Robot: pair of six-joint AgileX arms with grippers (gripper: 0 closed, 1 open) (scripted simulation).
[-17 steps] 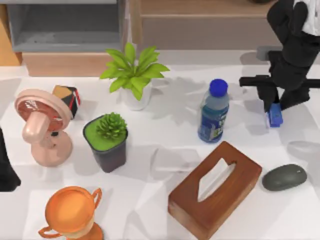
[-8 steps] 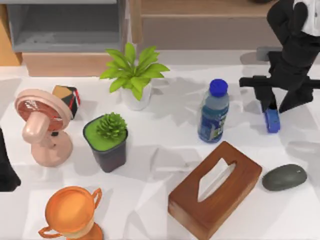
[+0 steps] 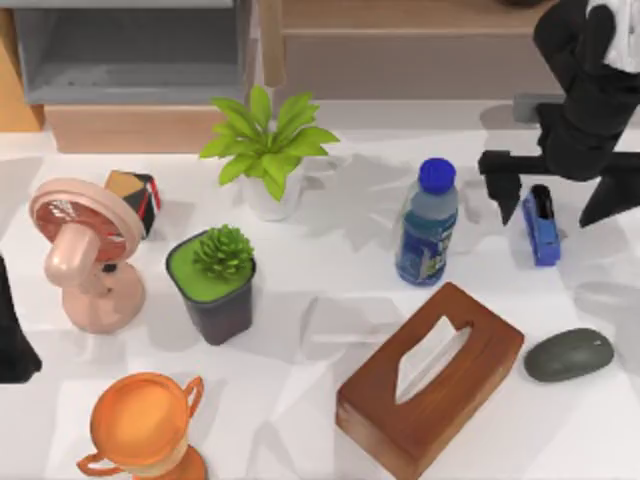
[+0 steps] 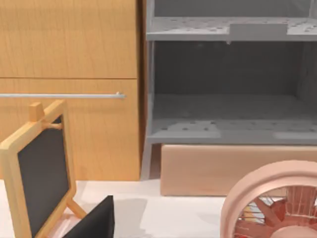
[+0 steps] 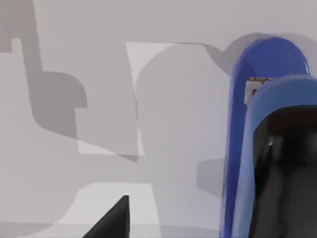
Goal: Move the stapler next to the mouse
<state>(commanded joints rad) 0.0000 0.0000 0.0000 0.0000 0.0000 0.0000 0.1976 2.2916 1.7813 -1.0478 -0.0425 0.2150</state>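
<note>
The small blue stapler (image 3: 541, 224) with its black top strip lies flat on the white table at the back right. My right gripper (image 3: 553, 210) hangs over it, open, with one finger (image 3: 503, 195) left of the stapler and the other to its right, neither touching it. In the right wrist view the stapler (image 5: 265, 124) looms close and a dark fingertip (image 5: 110, 220) stands well apart from it. The dark grey-green mouse (image 3: 568, 355) rests nearer the front, a good way from the stapler. My left arm (image 3: 12, 340) is parked at the table's left edge.
A blue-capped bottle (image 3: 427, 225) stands left of the stapler. The wooden tissue box (image 3: 432, 377) lies left of the mouse. Two potted plants (image 3: 268, 150) (image 3: 215, 280), a pink fan (image 3: 85, 255), an orange trophy (image 3: 145, 425) and a cube (image 3: 137, 195) fill the left half.
The right gripper's fingers have spread wide apart around the stapler. The stapler now shows fully between them, slightly nearer the front and further left than a second ago.
</note>
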